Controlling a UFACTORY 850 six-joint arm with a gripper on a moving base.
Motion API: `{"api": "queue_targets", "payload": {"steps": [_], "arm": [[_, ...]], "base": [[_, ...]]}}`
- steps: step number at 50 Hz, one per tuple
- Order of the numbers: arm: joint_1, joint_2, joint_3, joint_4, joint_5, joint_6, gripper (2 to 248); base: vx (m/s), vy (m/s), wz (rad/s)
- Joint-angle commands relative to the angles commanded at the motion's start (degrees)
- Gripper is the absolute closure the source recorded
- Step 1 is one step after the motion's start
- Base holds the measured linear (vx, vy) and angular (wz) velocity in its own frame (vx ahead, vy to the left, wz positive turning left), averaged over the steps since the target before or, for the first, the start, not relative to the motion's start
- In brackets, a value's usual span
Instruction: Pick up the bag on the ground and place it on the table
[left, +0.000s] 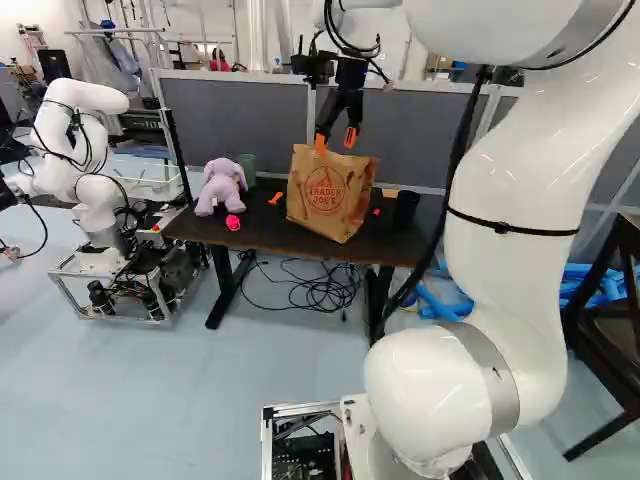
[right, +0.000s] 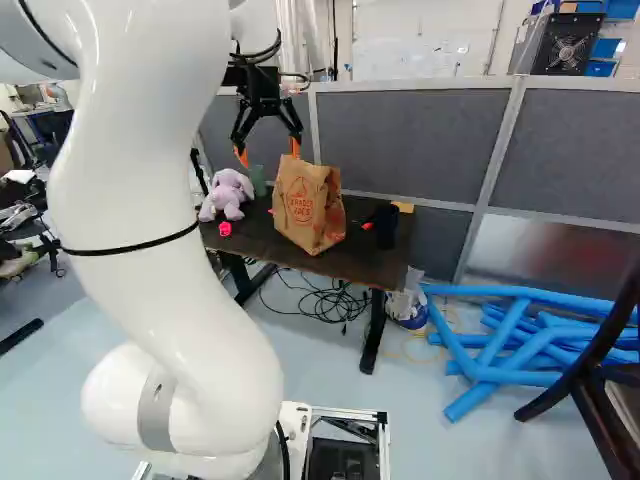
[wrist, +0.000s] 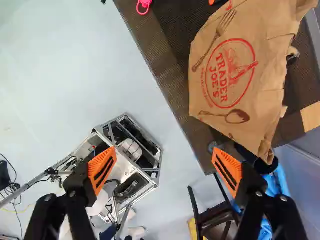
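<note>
Bag: the brown paper bag with red print stands upright on the dark brown table, its mouth uppermost.
Gripper: the black gripper with orange pads is open, its fingers wide apart; it appears at 12 o'clock from the bag in the left base view and near 11 in the right. In the wrist view, the bag lies outside the finger gap.
Plush: a lilac stuffed elephant sits on the table, at 9 o'clock from the bag in the left base view.
Small things: by that view, a bright pink object lies at 5 o'clock from the elephant, and a green cup stands at 2.
Container: a black cylindrical container stands at 3 o'clock from the bag in the right base view.
Floor: in the left base view, tangled black cables lie at 6 o'clock from the bag. In the right one, long blue tubes lie at 4 o'clock from the table.
Beyond: a grey partition stands behind the table, at 12 o'clock.
</note>
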Motion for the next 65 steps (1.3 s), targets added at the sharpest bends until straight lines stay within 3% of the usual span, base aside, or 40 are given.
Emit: {"api": "queue_targets", "payload": {"steps": [65], "arm": [[0.0,0.0,0.0,0.0,0.0,0.0,3]], "base": [[-0.162,-0.006,0.005]]}}
